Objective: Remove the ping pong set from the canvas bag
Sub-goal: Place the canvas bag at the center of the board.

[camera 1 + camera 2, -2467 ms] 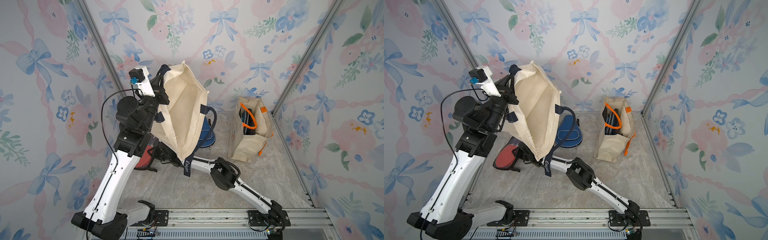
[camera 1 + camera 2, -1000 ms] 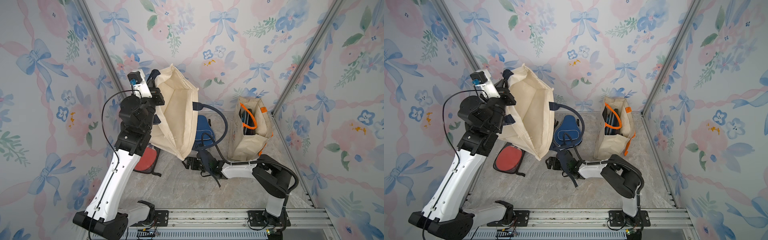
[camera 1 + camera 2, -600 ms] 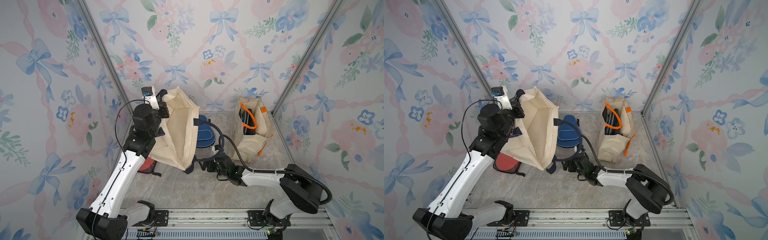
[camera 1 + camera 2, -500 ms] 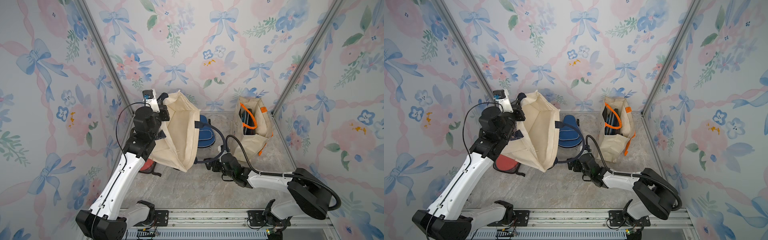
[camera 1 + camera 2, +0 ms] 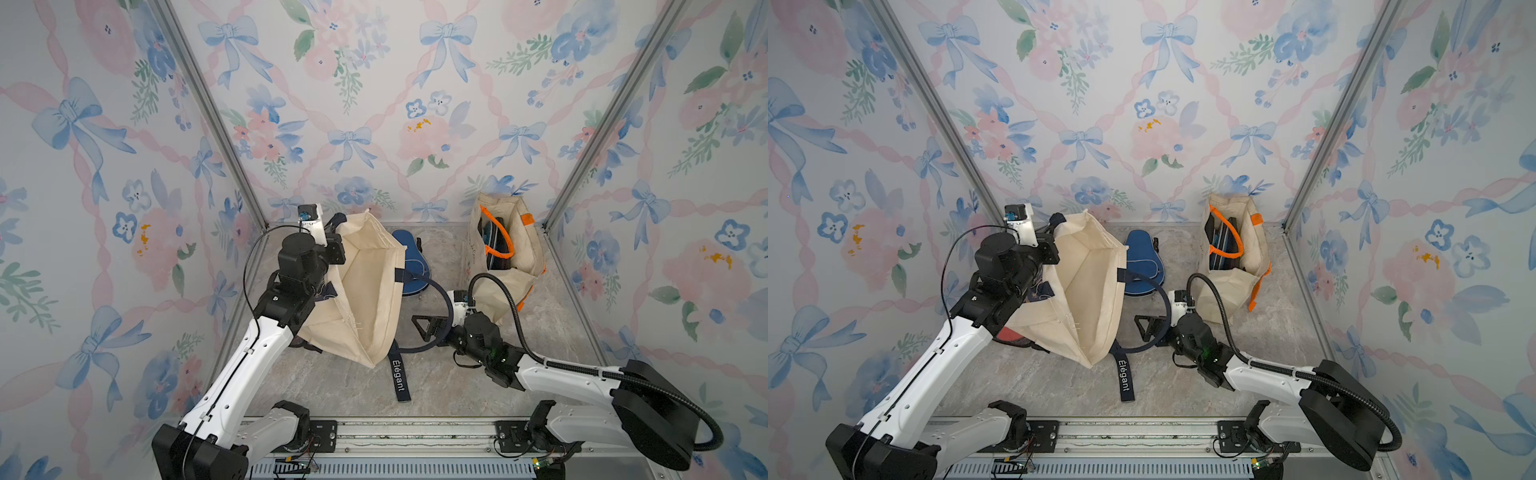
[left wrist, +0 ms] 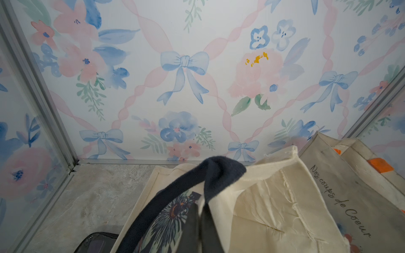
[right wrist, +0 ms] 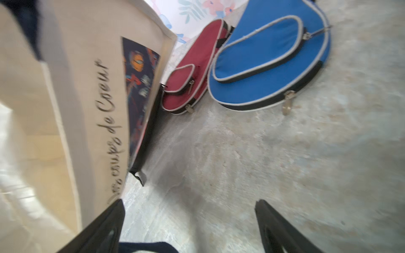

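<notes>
Right wrist view: right gripper jaws stand apart over the floor (blue case and maroon case ahead). Left gripper is clamped on the canvas bag.

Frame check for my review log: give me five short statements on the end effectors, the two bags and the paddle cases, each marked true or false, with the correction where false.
1. The left end effector is shut on the navy handle of the canvas bag. True.
2. The right end effector is clamped on the blue case. False: its jaws stand open, low over the floor and apart from that case.
3. The blue case lies on the floor outside the canvas bag. True.
4. The maroon case sits inside the canvas bag. False: it lies on the floor against the blue case.
5. The bag with orange handles stands upright near the back right corner. True.
</notes>
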You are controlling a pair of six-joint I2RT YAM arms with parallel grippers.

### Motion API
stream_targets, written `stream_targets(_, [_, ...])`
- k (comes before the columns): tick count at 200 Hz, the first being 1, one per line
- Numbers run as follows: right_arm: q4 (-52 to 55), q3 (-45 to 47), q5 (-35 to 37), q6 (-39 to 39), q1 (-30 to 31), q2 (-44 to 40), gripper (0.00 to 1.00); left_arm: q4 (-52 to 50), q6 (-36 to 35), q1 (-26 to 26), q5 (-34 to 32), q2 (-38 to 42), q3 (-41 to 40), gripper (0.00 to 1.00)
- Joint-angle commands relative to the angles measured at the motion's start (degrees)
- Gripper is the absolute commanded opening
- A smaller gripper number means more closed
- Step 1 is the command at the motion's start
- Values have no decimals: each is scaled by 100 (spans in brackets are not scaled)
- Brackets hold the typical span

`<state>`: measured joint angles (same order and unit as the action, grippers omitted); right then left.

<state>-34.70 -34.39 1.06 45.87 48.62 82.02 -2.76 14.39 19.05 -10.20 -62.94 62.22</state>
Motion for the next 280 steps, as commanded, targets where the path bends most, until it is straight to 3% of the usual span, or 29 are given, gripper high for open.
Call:
stream_targets(1, [-1062,-153,-470,116,81,506,92,382,211,178,187,244,-70,0])
stream_targets(52, [-2232,-349,-879,501,274,1184,85,372,310,555,136,514,-424,0])
stream_targets(126, [-2350,-600,-1214,831,341,971,67,329,327,789,46,554,-630,0])
stream_targets(217, [-1221,-848,-899,449,244,250,74,22,409,1069,276,929,-1054,0])
stream_targets(280, [-716,-1705,-862,314,244,428,71,-24,585,1550,779,1004,-1300,0])
